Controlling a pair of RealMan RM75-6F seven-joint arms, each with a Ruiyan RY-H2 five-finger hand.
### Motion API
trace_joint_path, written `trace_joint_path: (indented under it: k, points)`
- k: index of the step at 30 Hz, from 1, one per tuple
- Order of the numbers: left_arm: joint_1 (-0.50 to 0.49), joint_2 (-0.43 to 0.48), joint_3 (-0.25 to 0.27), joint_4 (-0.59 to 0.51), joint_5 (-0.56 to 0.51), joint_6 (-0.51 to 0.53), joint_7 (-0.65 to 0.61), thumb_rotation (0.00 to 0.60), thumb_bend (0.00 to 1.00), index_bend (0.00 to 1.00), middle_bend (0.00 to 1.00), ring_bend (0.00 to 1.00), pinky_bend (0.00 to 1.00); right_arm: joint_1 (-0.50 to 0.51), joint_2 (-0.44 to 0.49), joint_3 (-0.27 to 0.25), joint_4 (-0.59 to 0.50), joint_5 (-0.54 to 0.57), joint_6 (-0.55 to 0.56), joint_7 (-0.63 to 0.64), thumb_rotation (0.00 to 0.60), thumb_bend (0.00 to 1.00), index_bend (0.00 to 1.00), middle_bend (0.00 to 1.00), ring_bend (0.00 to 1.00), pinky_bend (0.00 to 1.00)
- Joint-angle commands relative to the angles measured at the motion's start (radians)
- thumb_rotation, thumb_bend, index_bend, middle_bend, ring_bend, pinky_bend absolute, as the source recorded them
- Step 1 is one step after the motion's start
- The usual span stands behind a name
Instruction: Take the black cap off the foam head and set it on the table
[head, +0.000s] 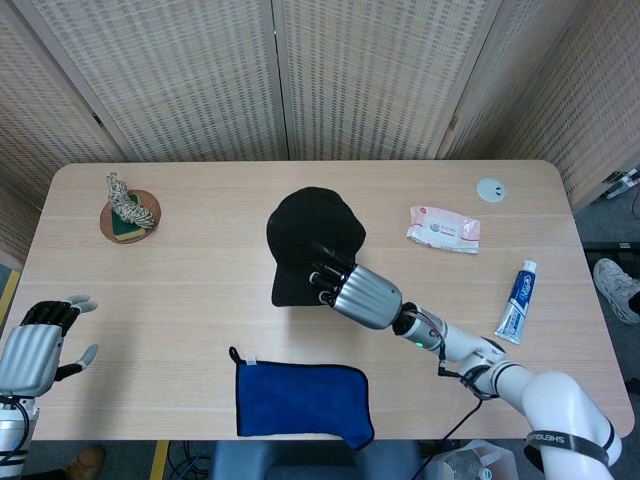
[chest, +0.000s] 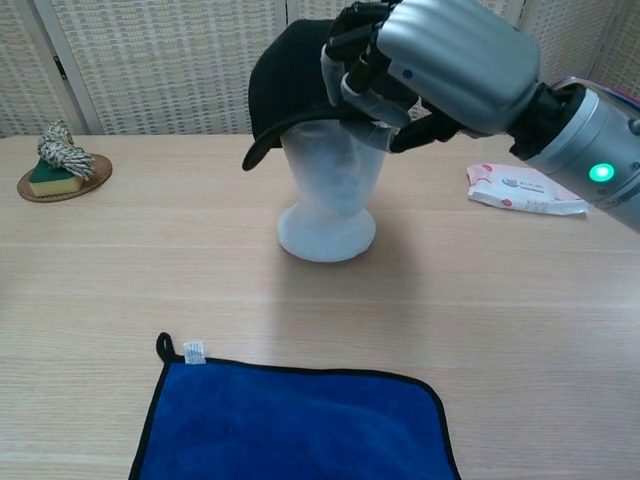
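Note:
The black cap (head: 305, 235) (chest: 285, 80) sits high on the white foam head (chest: 328, 195), its brim tipped up so the face shows in the chest view. My right hand (head: 350, 290) (chest: 435, 60) grips the cap at the brim's right side, fingers curled over the fabric. In the head view the cap hides the foam head completely. My left hand (head: 35, 340) hangs off the table's left front corner, fingers apart and holding nothing; the chest view does not show it.
A blue cloth (head: 300, 398) (chest: 295, 425) lies at the front edge. A sponge with a scrubber on a coaster (head: 128, 212) (chest: 58, 165) sits far left. A wipes pack (head: 444, 228) (chest: 525, 190), a toothpaste tube (head: 516, 302) and a small white disc (head: 490, 189) lie to the right.

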Motion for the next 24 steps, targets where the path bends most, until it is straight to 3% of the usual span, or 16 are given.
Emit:
trace_joint_path:
  k: [1,24]
  points:
    - [0.000,0.001,0.000,0.000,0.000,0.001,0.000,0.600,0.22,0.30,0.26,0.25,0.19,0.006,0.007,0.007,-0.010,0.007,0.003,0.001,0.600,0.47,0.94,0.53,0.33,0.10]
    - [-0.003,0.003,-0.002,0.007,0.003,0.000,-0.009,0.600,0.22,0.30,0.26,0.25,0.19,0.033,0.071,0.114,-0.070,0.128,-0.029,0.007,0.600,0.47,0.94,0.55,0.34,0.10]
